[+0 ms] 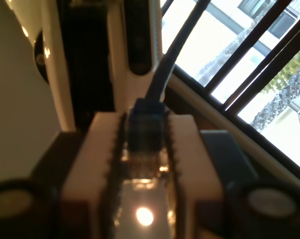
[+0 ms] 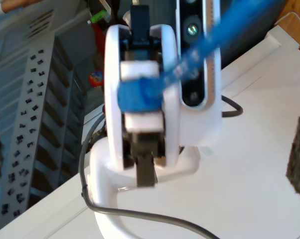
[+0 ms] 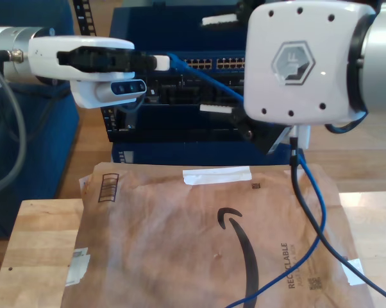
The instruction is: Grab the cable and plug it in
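The cable's small blue plug sits between the white pads of my first gripper, which is shut on it. From there the cable runs away past a white arm part. The second wrist view faces my first gripper head-on, with the plug clamped in it. At the exterior view's left, my first gripper holds the plug level. The cable slants behind the big white wrist housing of the second arm, then drops over the paper. That housing hides the second gripper's fingers.
A dark rack unit with rows of network ports stands behind the grippers. A brown paper mailer covers the wooden table. A black wire hangs beside the blue cable. A grey perforated panel stands beyond the first arm.
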You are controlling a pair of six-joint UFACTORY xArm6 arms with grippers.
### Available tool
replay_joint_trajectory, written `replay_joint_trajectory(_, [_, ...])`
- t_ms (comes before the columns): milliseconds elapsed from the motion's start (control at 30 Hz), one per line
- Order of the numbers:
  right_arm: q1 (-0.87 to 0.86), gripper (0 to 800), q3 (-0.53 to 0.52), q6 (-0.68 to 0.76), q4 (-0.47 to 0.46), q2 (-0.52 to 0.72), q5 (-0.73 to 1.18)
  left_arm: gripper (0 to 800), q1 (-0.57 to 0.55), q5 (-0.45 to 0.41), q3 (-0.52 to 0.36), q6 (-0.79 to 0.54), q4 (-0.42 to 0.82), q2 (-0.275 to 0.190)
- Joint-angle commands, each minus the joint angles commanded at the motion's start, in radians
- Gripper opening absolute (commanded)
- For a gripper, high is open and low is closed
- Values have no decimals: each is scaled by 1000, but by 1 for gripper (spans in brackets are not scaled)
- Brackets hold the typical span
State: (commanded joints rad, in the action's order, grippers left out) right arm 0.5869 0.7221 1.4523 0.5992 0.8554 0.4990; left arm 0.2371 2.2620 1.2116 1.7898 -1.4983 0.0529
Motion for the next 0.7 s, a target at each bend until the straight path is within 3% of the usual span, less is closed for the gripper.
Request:
replay_joint_trajectory(433, [98, 783, -32, -64, -3, -32, -123, 2, 0, 46, -2, 2, -2, 12])
replay_joint_trajectory(600, [100, 551, -35, -57, 0, -35, -152, 2, 0, 58, -5, 2, -3, 14])
replay_joint_trajectory(700, [100, 470, -38, -55, 2, -35, -153, 2, 0, 58, -8, 2, -3, 12])
